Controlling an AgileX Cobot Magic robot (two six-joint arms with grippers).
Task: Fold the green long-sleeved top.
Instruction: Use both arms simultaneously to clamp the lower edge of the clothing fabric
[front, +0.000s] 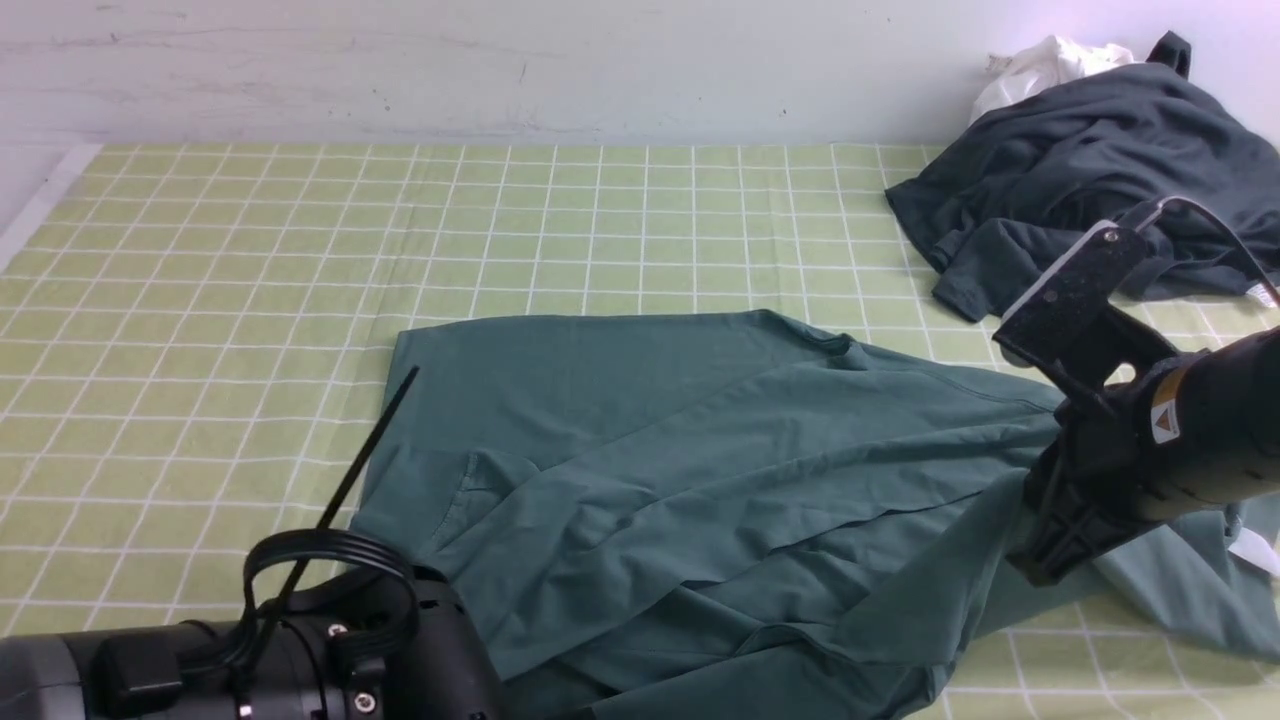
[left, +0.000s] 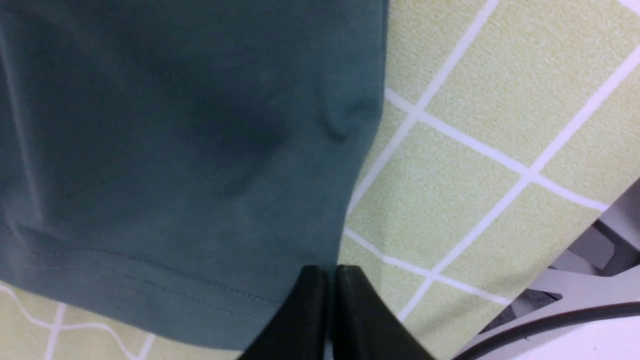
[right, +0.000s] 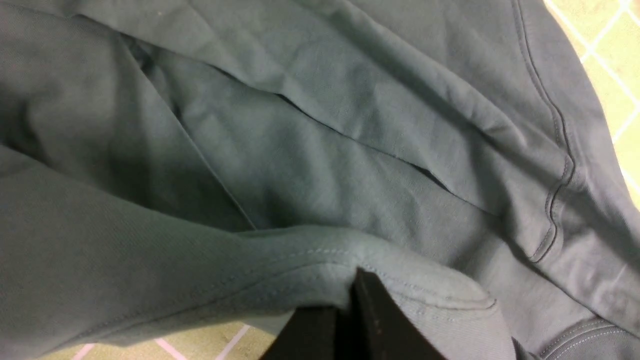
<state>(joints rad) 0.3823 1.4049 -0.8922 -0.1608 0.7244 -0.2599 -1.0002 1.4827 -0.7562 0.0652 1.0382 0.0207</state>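
The green long-sleeved top (front: 650, 450) lies partly folded on the checked tablecloth, with creased layers across its middle. My right gripper (front: 1035, 565) is at the top's right end. In the right wrist view it (right: 350, 295) is shut on a stitched, folded edge of the top (right: 325, 165) and holds it well above the cloth. My left arm (front: 300, 650) is at the near left; its jaws do not show in the front view. In the left wrist view the left gripper (left: 331, 272) is shut, with the top's side edge near the hem (left: 175, 150) running into the fingertips.
A dark charcoal-grey garment (front: 1090, 170) lies heaped at the far right, with a small white cloth (front: 1040, 65) behind it against the wall. The green checked tablecloth (front: 300, 250) covers the table. The table's near edge (left: 575, 240) is close to my left gripper.
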